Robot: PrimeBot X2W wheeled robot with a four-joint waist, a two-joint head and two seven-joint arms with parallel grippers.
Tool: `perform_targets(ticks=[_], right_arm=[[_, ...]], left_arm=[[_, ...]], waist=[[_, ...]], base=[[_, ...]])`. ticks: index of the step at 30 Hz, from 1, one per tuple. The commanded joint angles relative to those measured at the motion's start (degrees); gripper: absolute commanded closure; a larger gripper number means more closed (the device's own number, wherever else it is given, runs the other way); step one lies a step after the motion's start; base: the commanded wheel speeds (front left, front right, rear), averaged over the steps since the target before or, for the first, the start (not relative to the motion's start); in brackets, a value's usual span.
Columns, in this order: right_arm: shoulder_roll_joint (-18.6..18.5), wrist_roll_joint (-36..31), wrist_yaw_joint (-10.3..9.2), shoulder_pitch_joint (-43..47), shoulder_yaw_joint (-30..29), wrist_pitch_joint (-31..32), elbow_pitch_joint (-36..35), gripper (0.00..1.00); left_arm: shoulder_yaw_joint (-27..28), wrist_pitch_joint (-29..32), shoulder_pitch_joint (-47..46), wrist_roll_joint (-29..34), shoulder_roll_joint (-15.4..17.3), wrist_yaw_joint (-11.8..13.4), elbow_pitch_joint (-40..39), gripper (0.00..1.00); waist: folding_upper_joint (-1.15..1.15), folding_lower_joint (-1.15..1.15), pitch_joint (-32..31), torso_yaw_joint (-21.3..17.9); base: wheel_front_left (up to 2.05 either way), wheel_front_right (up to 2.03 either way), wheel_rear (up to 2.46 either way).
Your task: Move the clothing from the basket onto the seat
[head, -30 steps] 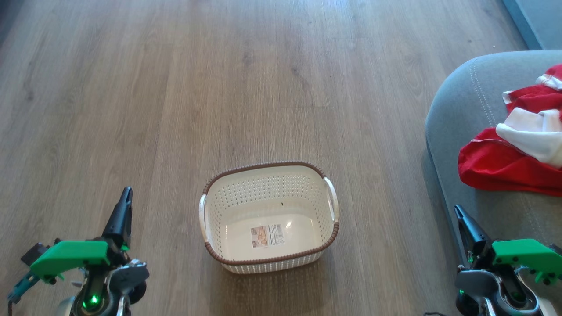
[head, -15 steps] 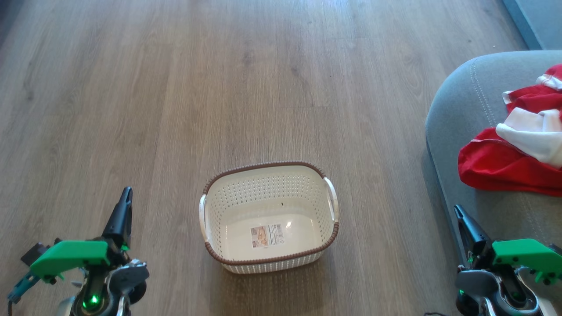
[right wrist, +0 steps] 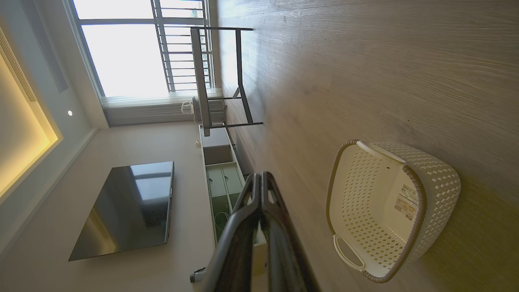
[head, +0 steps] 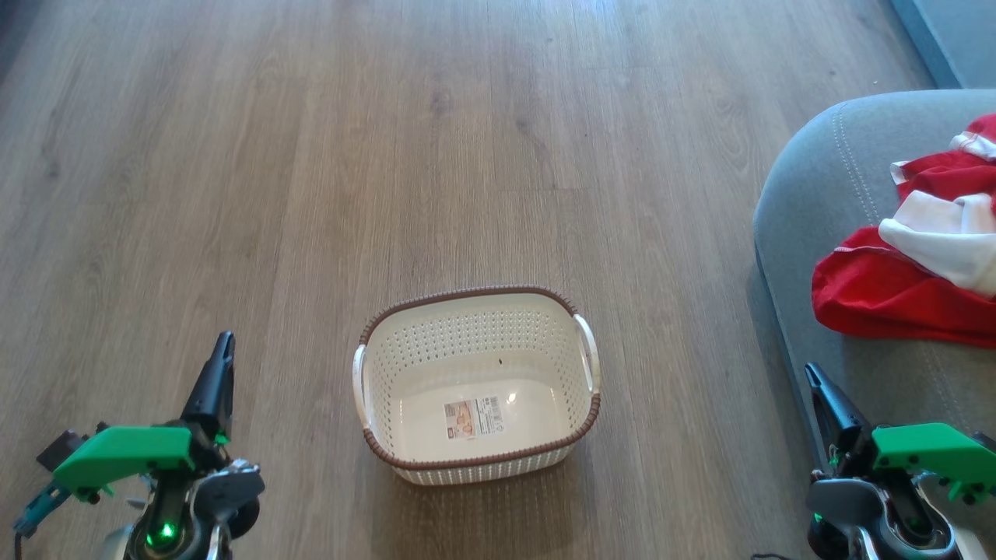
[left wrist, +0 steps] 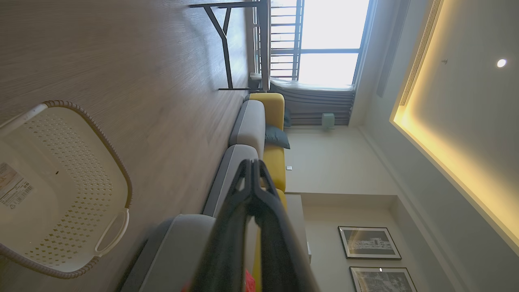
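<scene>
Noted left gripper (head: 225,339) and right gripper (head: 810,369) low at either side, fingers pressed together, gripping nothing. Found basket (head: 467,295) between them on wood floor (head: 389,155), containing only its label. Observed clothing (head: 879,295) heaped on seat (head: 817,155), apart from basket.

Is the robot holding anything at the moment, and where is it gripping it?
Nothing is held. The left end effector and right end effector are shut on nothing; the clothing lies on the seat.
</scene>
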Motion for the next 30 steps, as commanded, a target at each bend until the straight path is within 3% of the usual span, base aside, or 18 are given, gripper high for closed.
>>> perform_targets(ticks=[1, 30], right_arm=[[-0.81, 0.34, 0.39, -2.87, 1.0, 0.41, -2.3, 1.0], [-0.81, 0.34, 0.39, -2.87, 1.0, 0.41, -2.3, 1.0]], left_arm=[[2.06, 0.42, -1.58, -0.24, 0.31, -0.39, -2.05, 1.0], [2.05, 0.42, -1.58, -0.24, 0.31, -0.39, -2.05, 1.0]], waist=[[0.0, 0.0, 0.0, 0.0], [0.0, 0.0, 0.0, 0.0]], base=[[0.0, 0.0, 0.0], [0.0, 0.0, 0.0]])
